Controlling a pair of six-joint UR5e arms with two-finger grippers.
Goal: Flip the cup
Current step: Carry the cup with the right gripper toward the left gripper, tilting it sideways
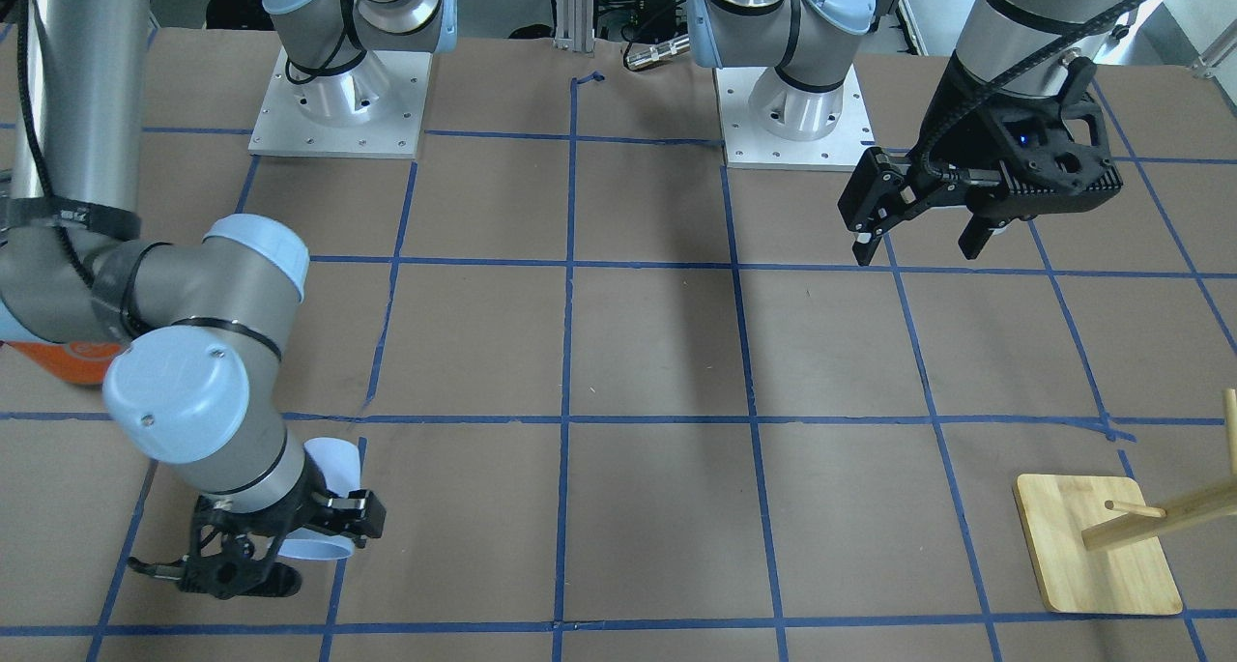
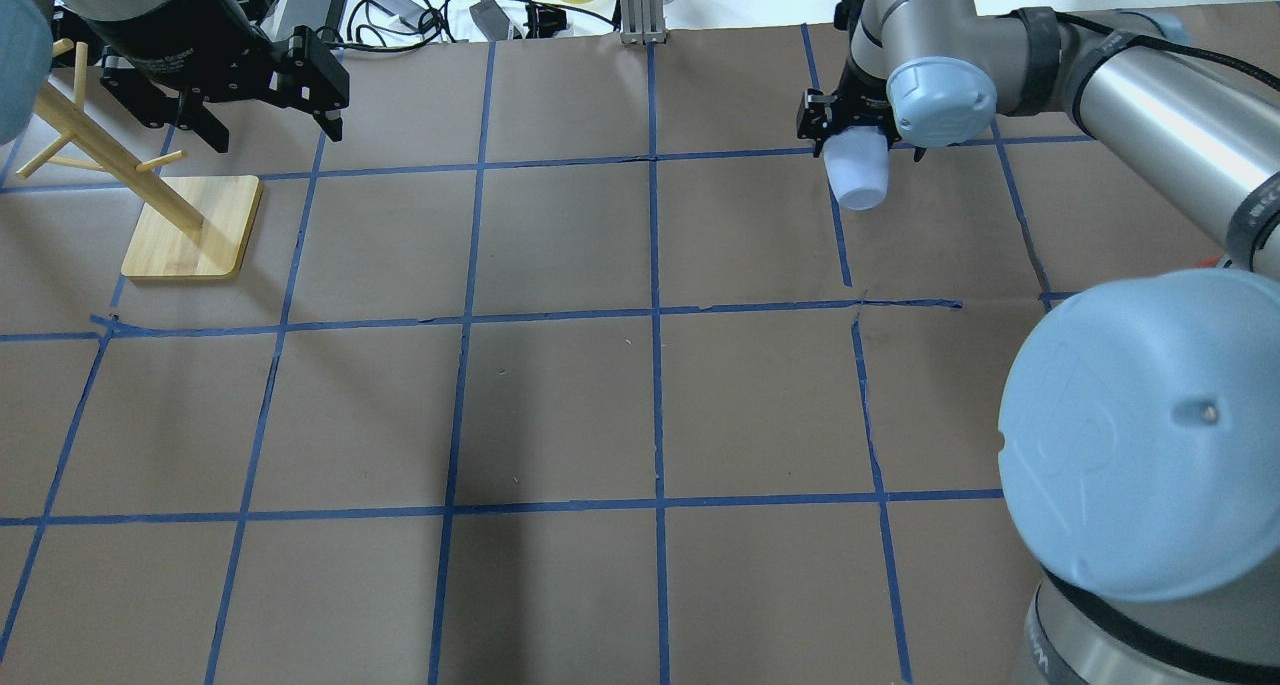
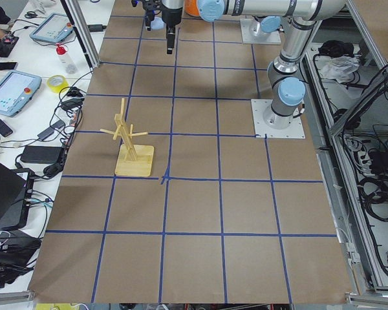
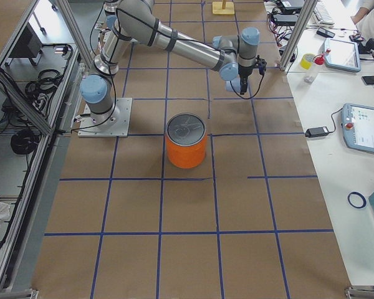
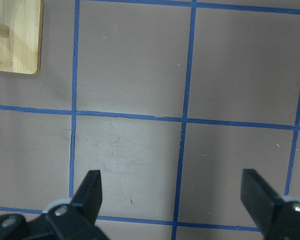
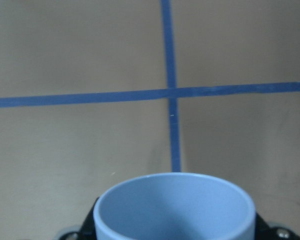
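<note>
The cup point(image 2: 860, 173) is a small pale blue-white tumbler held in my right gripper point(image 2: 850, 137), above the table. It is tilted, base toward the robot and open mouth away. The front-facing view shows it at lower left point(image 1: 331, 469) between the black fingers of the right gripper point(image 1: 319, 543). The right wrist view shows its open rim point(image 6: 175, 207) over a blue tape cross. My left gripper point(image 2: 275, 137) is open and empty, hovering at the upper right in the front-facing view point(image 1: 918, 253), also seen in the left wrist view point(image 5: 175, 195).
A wooden peg stand on a square base point(image 2: 190, 230) stands by my left gripper, also in the front-facing view point(image 1: 1097, 556). A large orange can with a silver lid point(image 4: 186, 142) stands near my right arm. Blue tape lines grid the brown table point(image 2: 560, 405).
</note>
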